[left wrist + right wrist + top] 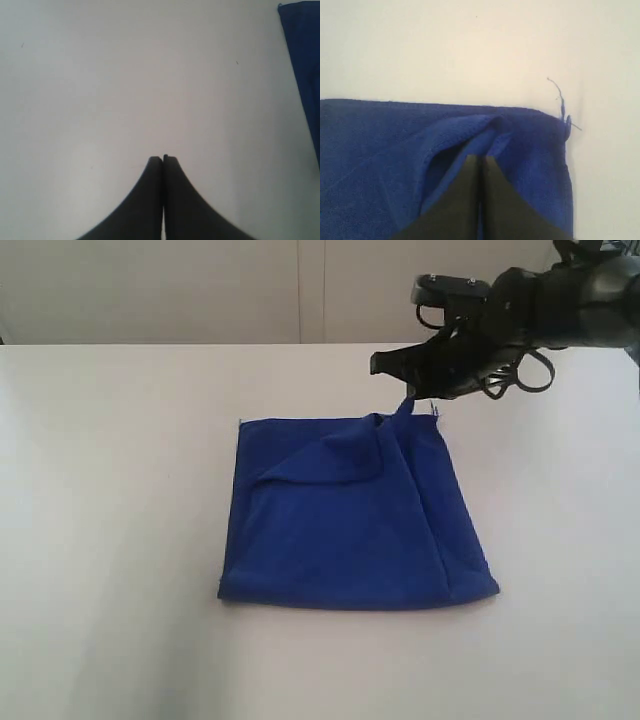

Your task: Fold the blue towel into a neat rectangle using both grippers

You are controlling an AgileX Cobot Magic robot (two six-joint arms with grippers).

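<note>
The blue towel (340, 530) lies folded on the white table (110, 540), roughly square, with a loose flap across its far half. My right gripper (408, 400) is at the towel's far right corner, shut on a small peak of fabric that it holds just above the rest. In the right wrist view the right gripper (481, 157) has its jaws pressed together, with the blue towel (370, 150) bunched at the tips. My left gripper (163, 158) is shut on nothing above bare table, with only an edge of the blue towel (305, 60) in its view. The left arm is outside the exterior view.
A pale wall (200, 290) runs behind the table's far edge. A loose thread (560, 97) sticks out from the towel's corner onto the table.
</note>
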